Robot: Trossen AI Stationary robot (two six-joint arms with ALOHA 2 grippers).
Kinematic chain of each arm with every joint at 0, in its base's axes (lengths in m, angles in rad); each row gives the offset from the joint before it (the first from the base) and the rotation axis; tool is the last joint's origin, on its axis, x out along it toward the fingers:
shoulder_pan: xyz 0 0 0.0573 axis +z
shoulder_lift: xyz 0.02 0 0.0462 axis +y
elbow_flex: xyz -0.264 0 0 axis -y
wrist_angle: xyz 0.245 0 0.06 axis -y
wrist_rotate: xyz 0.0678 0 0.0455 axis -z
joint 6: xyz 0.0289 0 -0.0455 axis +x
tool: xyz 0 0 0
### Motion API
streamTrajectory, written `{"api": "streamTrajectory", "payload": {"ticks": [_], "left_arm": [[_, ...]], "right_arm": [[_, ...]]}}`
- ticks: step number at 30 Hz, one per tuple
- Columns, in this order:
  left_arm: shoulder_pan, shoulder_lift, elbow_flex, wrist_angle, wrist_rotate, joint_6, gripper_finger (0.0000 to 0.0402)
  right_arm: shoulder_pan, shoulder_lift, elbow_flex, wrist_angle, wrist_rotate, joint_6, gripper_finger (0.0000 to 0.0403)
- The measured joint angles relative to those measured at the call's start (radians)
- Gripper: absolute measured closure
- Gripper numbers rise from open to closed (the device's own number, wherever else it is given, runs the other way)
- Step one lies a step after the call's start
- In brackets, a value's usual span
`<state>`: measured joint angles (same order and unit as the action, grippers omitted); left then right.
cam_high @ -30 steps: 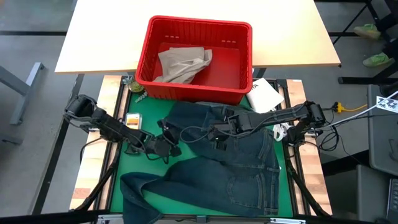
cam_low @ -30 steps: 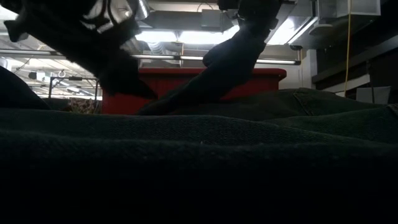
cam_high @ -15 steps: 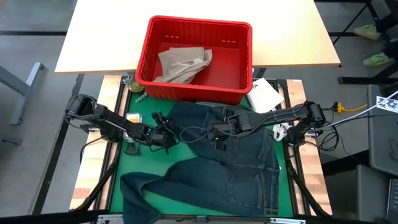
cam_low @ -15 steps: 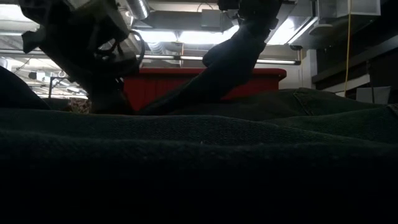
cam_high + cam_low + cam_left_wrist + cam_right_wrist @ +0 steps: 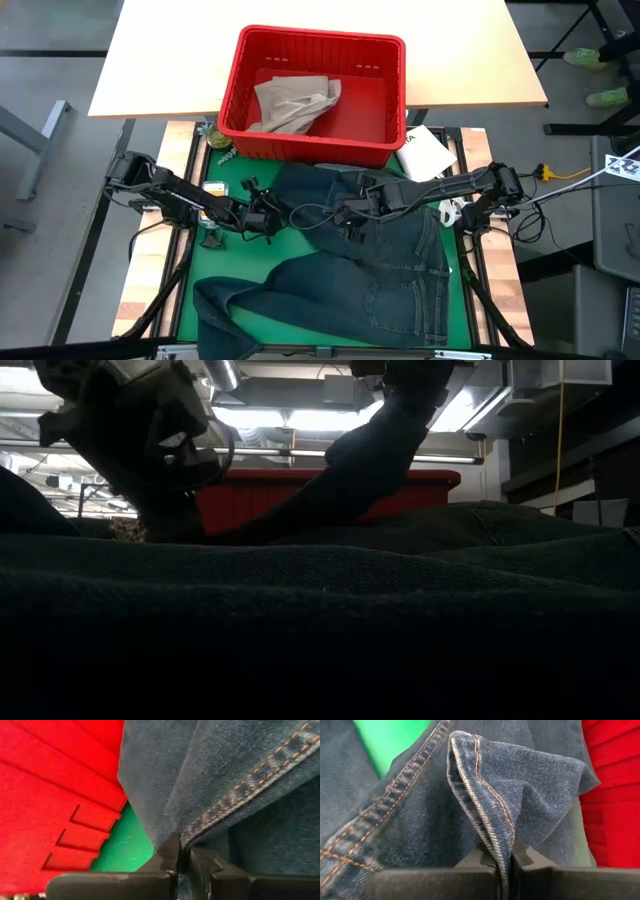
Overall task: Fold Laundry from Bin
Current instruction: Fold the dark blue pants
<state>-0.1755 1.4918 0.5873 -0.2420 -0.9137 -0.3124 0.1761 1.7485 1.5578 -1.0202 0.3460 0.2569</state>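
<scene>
Dark blue denim jeans (image 5: 390, 270) lie spread on the green mat (image 5: 225, 265), one leg curling toward the near left. My left gripper (image 5: 266, 215) is at the jeans' left edge, near the bin, and is shut on it. My right gripper (image 5: 347, 214) is over the jeans' far middle, shut on a raised fold. The red bin (image 5: 312, 38) stands at the far edge with tan khaki trousers (image 5: 292, 102) lying in it. In the low view both arms show dark in front of the bin (image 5: 420, 495). My left gripper pinches a stitched seam edge of the jeans (image 5: 202, 826) between its two fingers (image 5: 170, 851), coming from the table's left, low over the mat. The denim beyond the fingers rests on the mat beside the bin's wall. My right gripper pinches a folded-over stitched edge of the jeans (image 5: 490, 822) between its two fingers (image 5: 521, 854), coming from the table's right. The fold stands up out of the hold in several layers; the jeans around it lie on the mat.
A white flat packet (image 5: 424, 152) lies at the far right beside the bin. A small orange-and-white object (image 5: 212, 188) sits on the mat's far left. A pale tabletop (image 5: 170, 60) extends behind the bin. Bare green mat shows at the near left.
My left gripper has moved toward the table's far edge and the jeans' left edge, opened wide on the way, then shut on the denim seam. My right gripper and the jeans have stayed as they were.
</scene>
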Motion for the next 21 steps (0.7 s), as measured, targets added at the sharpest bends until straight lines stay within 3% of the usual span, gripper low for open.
{"api": "streamTrajectory", "payload": {"ticks": [4, 11, 21], "left_arm": [[-0.047, -0.015, 0.025, -0.173, -0.043, -0.224, 0.0395], [-0.124, -0.080, 0.074, -0.613, -0.006, -0.720, 0.0396], [-0.177, -0.091, 0.073, -0.739, 0.300, -0.831, 0.0391]], "right_arm": [[0.000, 0.000, 0.000, 0.044, -0.001, 0.000, 0.0400], [0.000, 0.001, 0.000, 0.206, -0.033, -0.044, 0.0400], [-0.015, 0.037, 0.002, 0.388, 0.055, -0.161, 0.0400]]}}
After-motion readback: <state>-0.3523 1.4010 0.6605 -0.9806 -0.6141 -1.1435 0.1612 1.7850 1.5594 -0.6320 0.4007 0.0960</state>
